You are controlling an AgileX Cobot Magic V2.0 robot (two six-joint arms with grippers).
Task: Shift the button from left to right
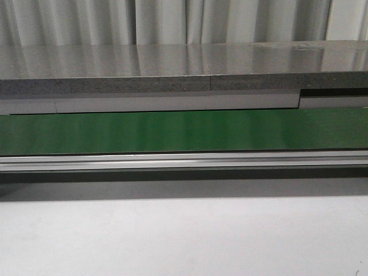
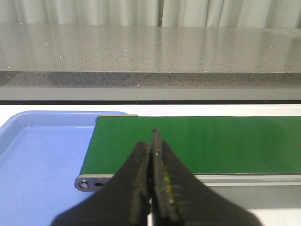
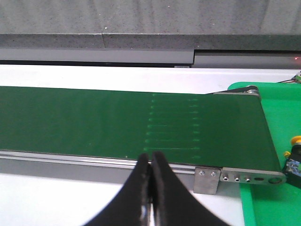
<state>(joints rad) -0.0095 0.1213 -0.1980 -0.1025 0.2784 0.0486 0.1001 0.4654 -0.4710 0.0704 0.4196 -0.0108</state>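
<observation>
The button (image 3: 294, 161), a yellow-orange cap on a black body with small coloured marks, lies in the green tray (image 3: 273, 207) just past the belt's right end, at the edge of the right wrist view. My right gripper (image 3: 151, 156) is shut and empty, hovering in front of the green belt (image 3: 117, 122) well to the left of the button. My left gripper (image 2: 154, 136) is also shut with nothing in it, near the belt's left end (image 2: 197, 141). In the front view neither gripper nor the button shows.
A blue tray (image 2: 42, 155) sits at the belt's left end. The belt (image 1: 184, 131) runs across the front view in an aluminium frame (image 1: 184, 161), with a grey stone counter (image 1: 184, 69) behind and white tabletop (image 1: 184, 236) in front.
</observation>
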